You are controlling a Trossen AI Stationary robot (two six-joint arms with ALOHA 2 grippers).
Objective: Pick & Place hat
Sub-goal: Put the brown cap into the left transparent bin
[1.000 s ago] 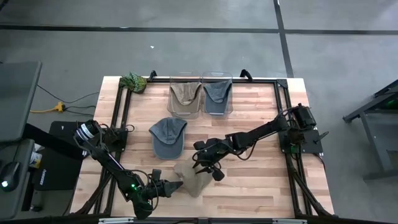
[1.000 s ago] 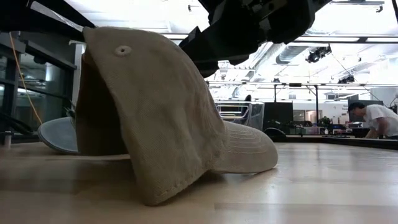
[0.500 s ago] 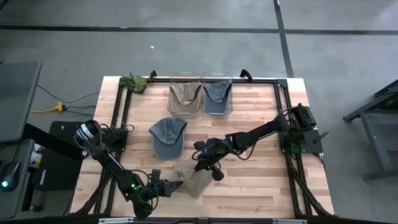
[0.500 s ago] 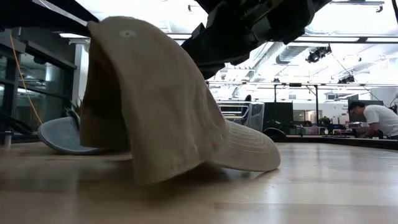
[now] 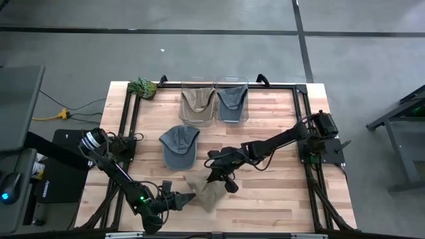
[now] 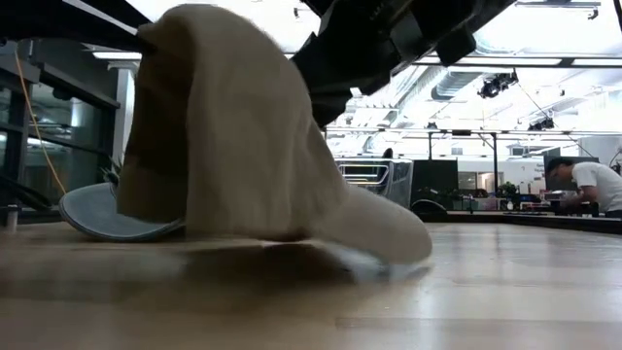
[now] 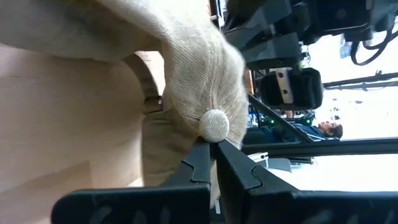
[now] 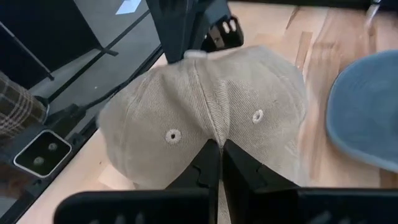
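A tan cap (image 5: 208, 194) sits near the table's near edge, and both grippers hold it. In the low view the tan cap (image 6: 243, 126) has its crown raised and its brim (image 6: 389, 228) low by the tabletop. My left gripper (image 5: 190, 197) comes in from the cap's left side. My right gripper (image 5: 214, 177) is over its far side. A blue-grey cap (image 5: 179, 146) lies flat on the table farther back. My left gripper (image 7: 212, 144) is shut on the tan cap's crown right beside the top button (image 7: 213, 124), cloth pinched between the two fingers, coming roughly level from the table's left. My right gripper (image 8: 219, 144) pinches the crown along a seam (image 8: 214, 124) between two eyelets, slanting down from the far right. The crown is held up; whether the brim touches the table I cannot tell.
Two clear bins stand at the far edge, one with a tan cap (image 5: 197, 103), the other with a blue cap (image 5: 232, 99). A green bundle (image 5: 143, 87) lies at the far left corner. Black frame rails run along both sides. A person is in the room behind.
The tan cap's crown has been drawn upward. Its near hanging side, which reached down to the tabletop, now hangs well above it. An eyelet has turned up out of the low view. The brim has stayed low. My left gripper has stayed shut on the cap, and my right gripper has closed on it.
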